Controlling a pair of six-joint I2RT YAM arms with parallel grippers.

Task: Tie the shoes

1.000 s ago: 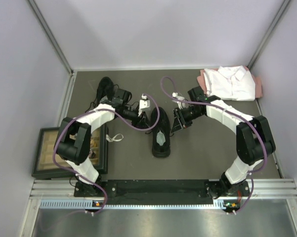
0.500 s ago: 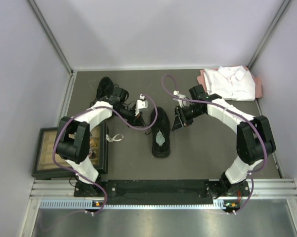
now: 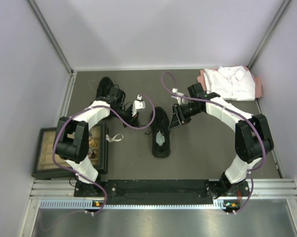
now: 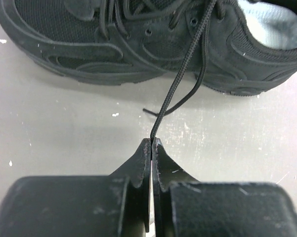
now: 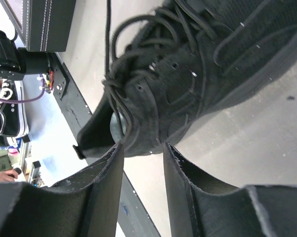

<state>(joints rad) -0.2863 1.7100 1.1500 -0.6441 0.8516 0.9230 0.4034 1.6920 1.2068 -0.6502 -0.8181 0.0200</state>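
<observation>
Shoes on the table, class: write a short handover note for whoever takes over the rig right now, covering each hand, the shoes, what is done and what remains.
Left hand: shut on a lace of the middle shoe.
Right hand: open, holding nothing, close beside that shoe's other side.
Second shoe: at the far left, no hand on it.
Done: one lace gripped. A loose knot shows on the middle shoe.
Left: take the other lace, tie this shoe, then the second one.
</observation>
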